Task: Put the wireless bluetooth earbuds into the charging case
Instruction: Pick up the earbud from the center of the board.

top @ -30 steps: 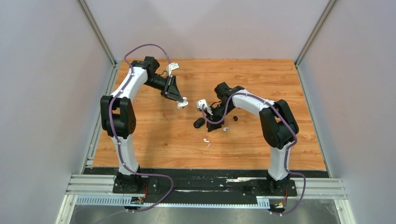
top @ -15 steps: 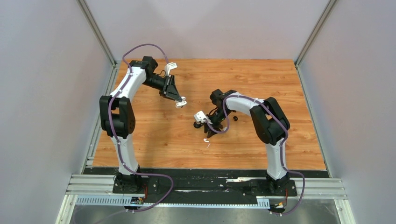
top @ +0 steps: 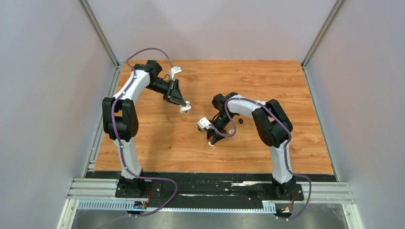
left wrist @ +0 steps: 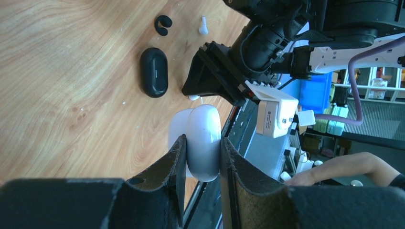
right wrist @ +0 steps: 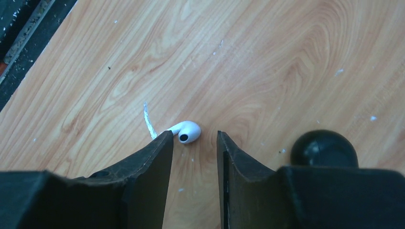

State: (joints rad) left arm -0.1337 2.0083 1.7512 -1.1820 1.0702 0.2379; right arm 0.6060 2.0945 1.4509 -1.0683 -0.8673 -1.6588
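My left gripper (left wrist: pixel 200 141) is shut on a white charging case (left wrist: pixel 203 136) and holds it above the table; it also shows in the top view (top: pixel 184 107). My right gripper (right wrist: pixel 193 138) is open, low over the table, tips pointing down. A white earbud (right wrist: pixel 187 131) lies on the wood just ahead of its left fingertip, not between the jaws; the top view shows it (top: pixel 210 143) too. A black case (left wrist: pixel 154 71), a black earbud (left wrist: pixel 163 24) and a second white earbud (left wrist: pixel 203 26) lie beside the right arm.
A thin white fleck (right wrist: pixel 150 124) lies next to the near white earbud. A black rounded thing (right wrist: pixel 325 148) sits right of my right fingers; I cannot tell what it is. Grey walls enclose the wooden table (top: pixel 267 81).
My right gripper has swung toward the near edge, coming down over the near white earbud. My left gripper has drifted slightly toward the near edge with the white case.
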